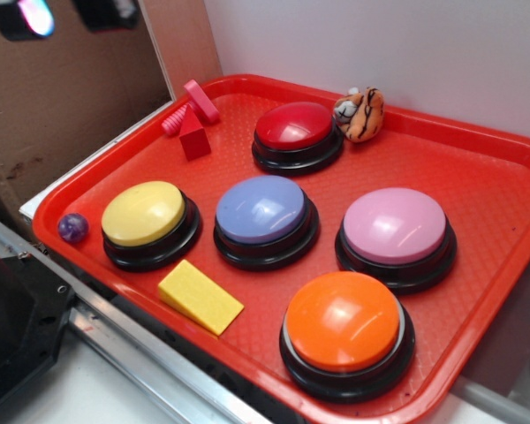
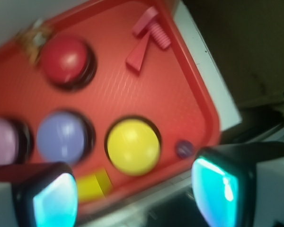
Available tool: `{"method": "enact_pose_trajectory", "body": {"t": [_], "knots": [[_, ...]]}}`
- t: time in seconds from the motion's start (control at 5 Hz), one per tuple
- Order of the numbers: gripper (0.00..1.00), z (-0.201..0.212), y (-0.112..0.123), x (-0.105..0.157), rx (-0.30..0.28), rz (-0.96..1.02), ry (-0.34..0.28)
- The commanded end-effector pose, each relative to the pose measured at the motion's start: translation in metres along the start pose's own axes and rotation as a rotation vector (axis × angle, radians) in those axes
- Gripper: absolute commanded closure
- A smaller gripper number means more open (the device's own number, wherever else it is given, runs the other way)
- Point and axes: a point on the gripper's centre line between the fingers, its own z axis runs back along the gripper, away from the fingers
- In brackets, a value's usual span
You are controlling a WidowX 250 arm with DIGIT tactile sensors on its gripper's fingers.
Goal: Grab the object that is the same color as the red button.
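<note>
A red plastic tray [image 1: 477,177] with a fine pebbled surface and a raised rim holds everything, and places here are given from its middle, where a lavender dome button [image 1: 263,212] sits on a round black base. 4 more glossy dome buttons of the same build surround it: an orange button [image 1: 344,322] toward the near right, a pink button [image 1: 396,228] to the right, a yellow button [image 1: 146,215] to the left, and the red button [image 1: 293,126], a deep dark red, toward the far side. Next in size, a matte yellow wedge [image 1: 200,296] lies near the front edge, and a striped plush toy [image 1: 360,112] rests beside the red button at the far rim. A pink bolt toy [image 1: 193,104] with a threaded shaft lies at the far left corner. Touching it is the object [image 1: 193,137], a small, solid, dark-red block shaped like a wedge, lying on its side. A tiny purple ball [image 1: 72,228] sits at the left rim. In the blurred wrist view, the gripper [image 2: 137,194] hangs above the tray's left side, jaws spread wide, holding nothing.
</note>
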Motion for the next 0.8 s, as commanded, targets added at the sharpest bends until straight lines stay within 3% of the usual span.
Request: {"method": "enact_pose_trajectory", "body": {"t": [0.0,0.4,0.6], "knots": [[0.00,-0.049,0.003,0.053,-0.018,0.324,-0.156],[0.00,-0.096,0.004,0.062,0.020,0.513,-0.233],[0.00,-0.116,0.009,0.067,0.019,0.547,-0.206]]}}
